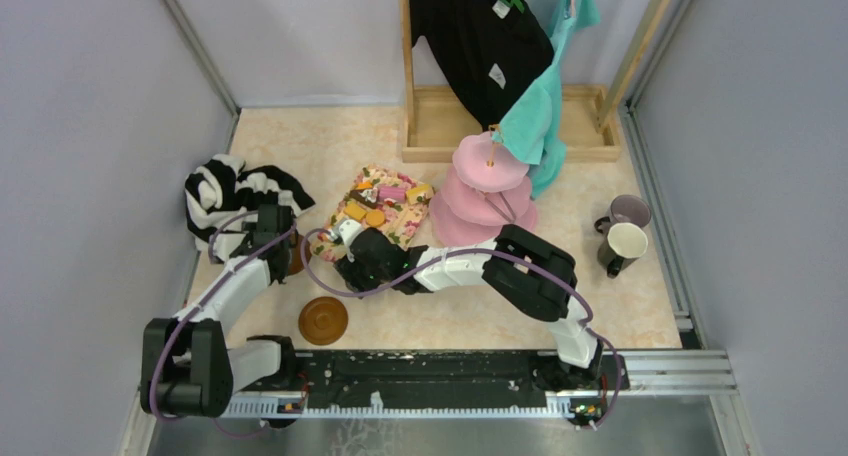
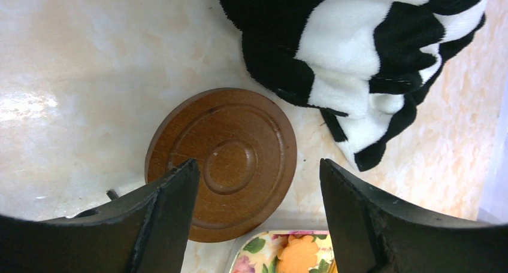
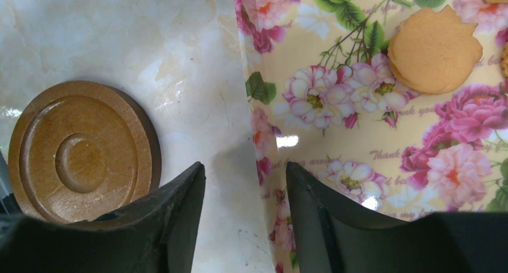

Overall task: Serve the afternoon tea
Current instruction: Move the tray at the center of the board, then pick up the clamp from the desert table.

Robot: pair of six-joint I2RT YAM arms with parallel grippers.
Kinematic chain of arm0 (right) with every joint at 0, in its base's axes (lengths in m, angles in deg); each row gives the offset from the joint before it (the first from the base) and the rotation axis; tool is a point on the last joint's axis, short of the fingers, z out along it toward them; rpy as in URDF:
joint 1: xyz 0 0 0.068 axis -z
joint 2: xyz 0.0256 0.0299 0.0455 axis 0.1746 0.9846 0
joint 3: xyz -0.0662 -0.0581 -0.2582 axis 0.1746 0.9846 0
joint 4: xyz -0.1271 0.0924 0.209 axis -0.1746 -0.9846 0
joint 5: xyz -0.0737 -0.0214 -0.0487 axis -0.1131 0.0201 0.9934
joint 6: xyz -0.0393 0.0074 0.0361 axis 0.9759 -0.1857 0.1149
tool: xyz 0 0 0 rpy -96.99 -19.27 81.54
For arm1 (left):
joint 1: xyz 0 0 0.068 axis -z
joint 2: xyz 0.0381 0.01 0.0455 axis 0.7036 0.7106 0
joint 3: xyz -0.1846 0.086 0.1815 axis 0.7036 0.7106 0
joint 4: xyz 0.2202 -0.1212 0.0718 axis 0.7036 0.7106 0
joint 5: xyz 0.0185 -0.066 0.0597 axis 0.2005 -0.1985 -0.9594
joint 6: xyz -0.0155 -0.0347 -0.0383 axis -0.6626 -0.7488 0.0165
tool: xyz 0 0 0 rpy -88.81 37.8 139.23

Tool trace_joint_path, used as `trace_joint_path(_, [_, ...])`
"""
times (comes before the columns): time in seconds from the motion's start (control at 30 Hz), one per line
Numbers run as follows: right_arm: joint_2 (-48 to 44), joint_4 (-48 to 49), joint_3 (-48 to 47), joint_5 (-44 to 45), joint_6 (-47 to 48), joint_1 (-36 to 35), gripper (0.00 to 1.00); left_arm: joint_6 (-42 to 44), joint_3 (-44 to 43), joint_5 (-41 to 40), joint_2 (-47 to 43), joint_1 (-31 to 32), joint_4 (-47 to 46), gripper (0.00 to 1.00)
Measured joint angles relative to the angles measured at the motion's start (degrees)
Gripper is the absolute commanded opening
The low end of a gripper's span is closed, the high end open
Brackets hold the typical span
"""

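Note:
The pink three-tier cake stand [image 1: 490, 188] stands mid-table. Small orange, yellow and brown pastries [image 1: 375, 208] lie on the floral cloth [image 1: 400, 221] to its left. A lilac mug [image 1: 628, 212] and a cream mug [image 1: 624, 246] stand at the right. One brown saucer [image 1: 322, 320] lies near the front. The other saucer [image 2: 221, 162] lies under my open, empty left gripper [image 2: 259, 165] [image 1: 284, 244]. My right gripper [image 3: 244, 168] [image 1: 340, 236] is open and empty, straddling the cloth's left edge [image 3: 263, 141]. An orange pastry [image 3: 434, 50] lies beyond it and a saucer [image 3: 78, 150] to its left.
The black-and-white striped garment [image 1: 235, 191] [image 2: 359, 57] lies bunched at the left, touching distance from the saucer. A wooden rack [image 1: 440, 126] at the back holds hanging black [image 1: 480, 36] and teal [image 1: 535, 116] clothes, the teal one over the cake stand. Walls close both sides.

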Motion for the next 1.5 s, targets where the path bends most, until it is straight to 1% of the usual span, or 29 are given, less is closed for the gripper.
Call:
trace_joint_path(0.17, [-0.5, -1.1, 0.0, 0.9, 1.4, -0.1, 0.62, 2.4, 0.0, -0.4, -2.3, 0.0, -0.8, 0.82])
trace_joint_path(0.23, [-0.9, -2.0, 0.0, 1.4, 2.0, -0.1, 0.63, 3.7, 0.0, -0.7, -3.6, 0.1, -1.4, 0.85])
trace_joint_path(0.33, [-1.4, -3.7, 0.0, 2.2, 2.8, -0.1, 0.64, 7.0, 0.0, -1.3, -6.3, 0.2, -2.5, 0.87])
trace_joint_path(0.4, [-2.0, -5.2, 0.0, 3.1, 3.2, -0.1, 0.65, 10.7, 0.7, -1.2, -8.7, 0.3, -5.4, 0.89])
trace_joint_path(0.47, [-3.1, -6.4, 0.5, 4.9, 4.0, -0.1, 0.66, 14.7, 1.9, -0.6, -11.7, 0.3, -9.3, 0.98])
trace_joint_path(0.5, [-4.0, -6.9, 0.9, 5.9, 4.3, -0.1, 0.66, 16.9, 2.5, -0.2, -12.9, 0.3, -11.1, 0.99])
trace_joint_path(0.6, [-8.0, -7.8, 2.4, 9.6, 5.9, -0.1, 0.66, 23.0, 4.9, 2.0, -16.1, 0.4, -19.4, 0.99])
trace_joint_path(0.7, [-12.1, -7.9, 3.1, 12.9, 7.1, -0.1, 0.67, 27.8, 7.4, 4.9, -16.8, 0.4, -28.2, 0.99])
trace_joint_path(0.9, [-19.6, -7.6, 3.6, 18.9, 9.8, -0.1, 0.67, 31.4, 9.7, 11.0, -12.2, 1.2, -43.7, 0.99])
trace_joint_path(0.97, [-23.8, -7.1, 5.6, 21.9, 10.3, -0.1, 0.73, 32.0, 10.0, 12.5, -9.9, 2.4, -48.4, 0.99])
trace_joint_path(1.1, [-28.7, -6.1, 8.3, 25.3, 10.4, -0.1, 0.73, 34.1, 9.8, 13.4, -6.0, 7.3, -54.4, 0.99])
trace_joint_path(1.23, [-32.3, -5.6, 10.6, 29.6, 9.9, -0.1, 0.73, 37.7, 7.7, 12.5, -3.9, 13.9, -56.8, 0.99])
trace_joint_path(1.33, [-36.2, -4.8, 14.1, 33.8, 9.9, -0.1, 0.72, 40.4, 5.5, 12.3, -3.8, 17.2, -57.7, 0.99])
trace_joint_path(1.5, [-44.8, -4.4, 21.0, 37.7, 9.0, 0.9, 0.71, 44.0, 4.4, 12.3, -4.9, 19.8, -58.3, 0.99])
